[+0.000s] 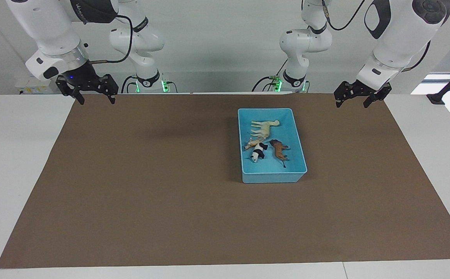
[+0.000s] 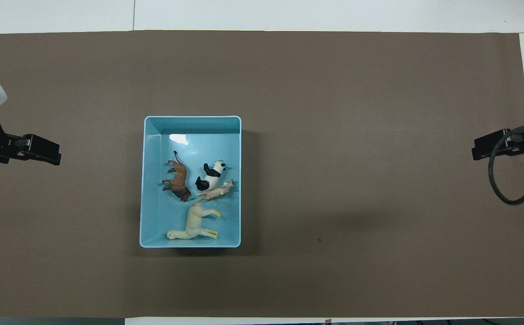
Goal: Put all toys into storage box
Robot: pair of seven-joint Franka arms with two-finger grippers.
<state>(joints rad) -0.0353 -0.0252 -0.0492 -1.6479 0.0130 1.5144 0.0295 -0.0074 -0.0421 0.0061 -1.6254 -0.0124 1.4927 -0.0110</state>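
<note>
The light blue storage box [image 1: 272, 177] stands on the brown mat, toward the left arm's end of the table; it also shows in the overhead view [image 2: 189, 131]. Inside it lie the cream camel-like toy [image 1: 264, 128] [image 2: 194, 223], the orange-tan tiger-like toy [image 1: 252, 144] [image 2: 217, 192], the panda [image 1: 258, 152] [image 2: 211, 176] and the dark brown animal [image 1: 279, 150] [image 2: 178, 178]. My right gripper [image 1: 96, 101] [image 2: 483, 151] is open and empty, raised over the mat's edge at its own end. My left gripper [image 1: 352, 104] [image 2: 40, 151] is open and empty, raised over the mat's edge at its end, apart from the box.
The brown mat [image 1: 151, 186] covers most of the white table [image 1: 15, 155]. A black stand [image 1: 448, 87] reaches in at the left arm's end of the table.
</note>
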